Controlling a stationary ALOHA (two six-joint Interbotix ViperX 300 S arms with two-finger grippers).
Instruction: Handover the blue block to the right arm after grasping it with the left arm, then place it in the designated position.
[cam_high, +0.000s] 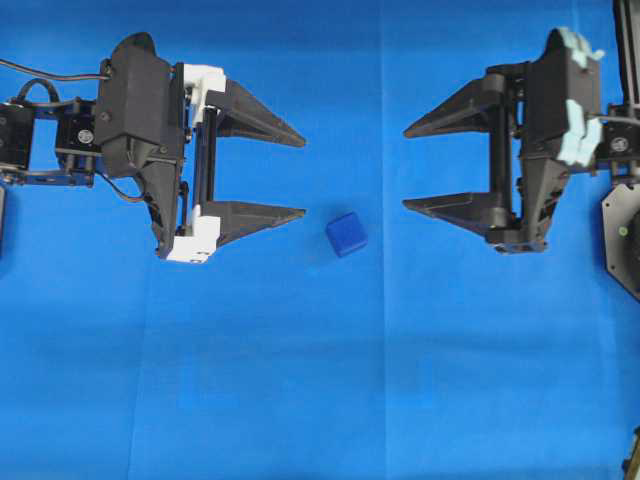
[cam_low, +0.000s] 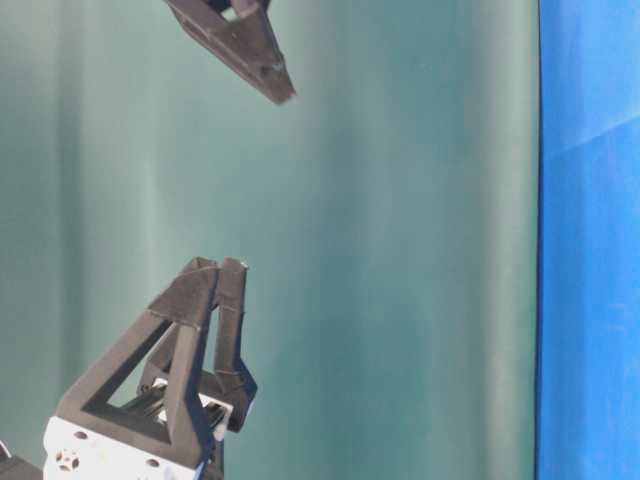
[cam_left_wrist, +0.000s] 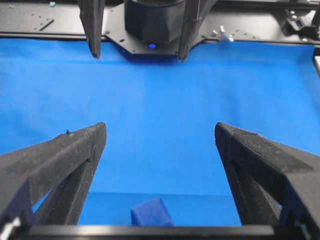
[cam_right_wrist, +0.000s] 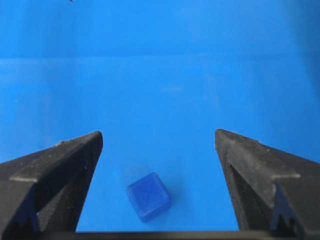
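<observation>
Overhead view, blue block (cam_high: 346, 235) on cloth, left hand (cam_high: 303, 176) and right hand (cam_high: 406, 168) wide open, empty

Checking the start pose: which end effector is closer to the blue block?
Left. The left end effector has its lower fingertip just left of the blue block. The right end effector sits farther off, to the block's right. Both open, neither touching.

The blue block (cam_high: 346, 235), a small dark-blue cube with rounded edges, lies on the cloth, seemingly flat, turned slightly askew, touching nothing.
</observation>
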